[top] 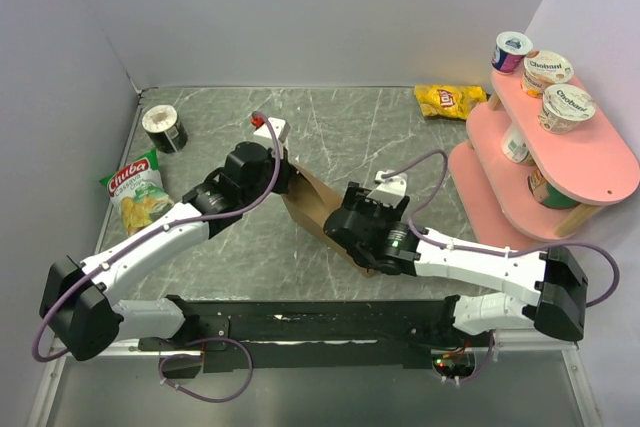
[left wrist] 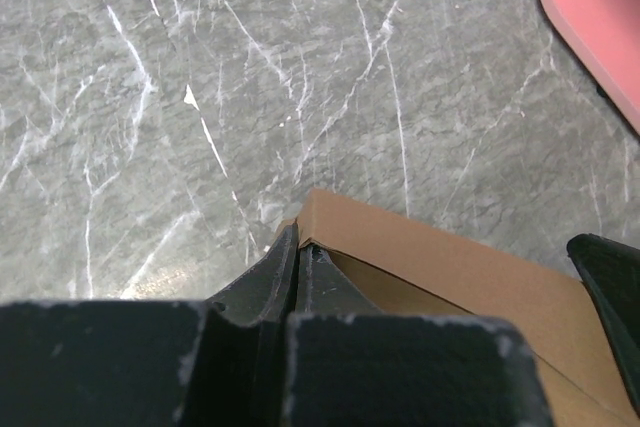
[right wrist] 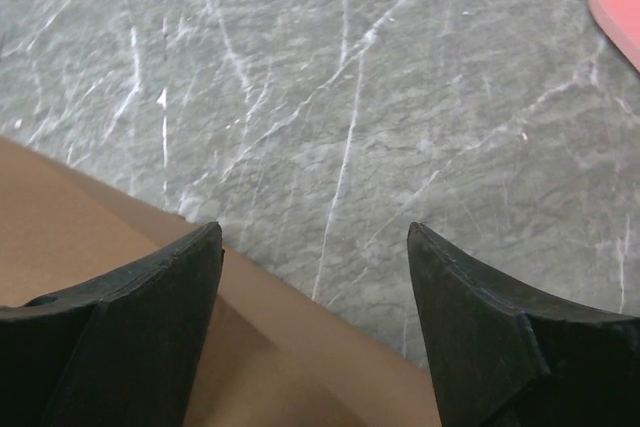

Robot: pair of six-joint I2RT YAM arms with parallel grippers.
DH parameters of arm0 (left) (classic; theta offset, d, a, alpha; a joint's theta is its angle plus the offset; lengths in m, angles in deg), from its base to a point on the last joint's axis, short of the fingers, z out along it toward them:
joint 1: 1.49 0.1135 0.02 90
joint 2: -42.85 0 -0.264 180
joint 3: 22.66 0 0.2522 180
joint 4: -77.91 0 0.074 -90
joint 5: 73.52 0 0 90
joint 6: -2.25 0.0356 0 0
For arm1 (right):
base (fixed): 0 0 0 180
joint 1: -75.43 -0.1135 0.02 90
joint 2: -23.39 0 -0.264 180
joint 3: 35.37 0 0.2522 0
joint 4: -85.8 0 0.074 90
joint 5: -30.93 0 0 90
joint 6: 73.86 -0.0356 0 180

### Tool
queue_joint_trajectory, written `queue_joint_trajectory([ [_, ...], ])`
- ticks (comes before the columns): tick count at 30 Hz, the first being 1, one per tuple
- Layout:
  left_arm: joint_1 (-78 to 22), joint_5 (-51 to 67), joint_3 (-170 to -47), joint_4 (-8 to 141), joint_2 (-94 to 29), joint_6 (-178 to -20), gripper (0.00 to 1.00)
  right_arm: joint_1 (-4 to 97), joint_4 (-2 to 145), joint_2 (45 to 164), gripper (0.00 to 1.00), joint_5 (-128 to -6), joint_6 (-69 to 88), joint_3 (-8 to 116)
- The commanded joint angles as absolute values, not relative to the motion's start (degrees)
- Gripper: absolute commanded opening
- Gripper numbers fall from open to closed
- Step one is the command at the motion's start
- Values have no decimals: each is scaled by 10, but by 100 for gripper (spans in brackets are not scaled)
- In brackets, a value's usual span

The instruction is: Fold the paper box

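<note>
**Item:** paper box (top: 312,205), plain brown cardboard, partly formed. It lies near the middle of the table (top: 420,147), between the 2 arms.

**Step in hand (judged):** raising and setting the walls. At least 2 walls stand up and the folding is not finished.

**Left gripper** (left wrist: 297,247): fingers pressed together, clamped on the top edge of a raised wall close to a corner, serving as an anchor.

**Right gripper** (right wrist: 315,232): jaws wide apart with a cardboard wall between them. 1 jaw hangs over the cardboard, the other over bare table. Contact with the cardboard cannot be told.

**Next move (judged):** the right gripper must settle on a free flap edge, close, and turn it inward against the left's hold without dragging the box loose.

**Also present:** pink shelf (top: 600,162), at the right.
</note>
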State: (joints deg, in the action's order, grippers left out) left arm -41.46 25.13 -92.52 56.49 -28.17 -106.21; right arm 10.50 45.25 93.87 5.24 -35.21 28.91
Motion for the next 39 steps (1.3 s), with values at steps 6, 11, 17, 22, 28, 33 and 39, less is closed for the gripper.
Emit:
queue_joint_trajectory([
  [6,-424,311,-886,503,-303,-1088,1,73,139,1048,87,77,-567,328],
  [11,-426,316,-850,533,-291,-1096,1,77,380,968,85,24,-338,266],
  [17,-426,293,-818,563,-284,-1099,1,116,543,900,86,-119,-134,236],
  [22,-426,284,-803,578,-294,-1103,1,171,538,869,96,-254,-76,259],
  [28,-426,277,-829,560,-315,-1088,1,205,501,804,99,-341,-46,291],
  [33,-427,279,-865,539,-331,-1068,1,218,472,751,98,-388,-14,308],
  [39,-426,268,-879,520,-333,-1059,1,263,428,709,100,-459,-2,321],
])
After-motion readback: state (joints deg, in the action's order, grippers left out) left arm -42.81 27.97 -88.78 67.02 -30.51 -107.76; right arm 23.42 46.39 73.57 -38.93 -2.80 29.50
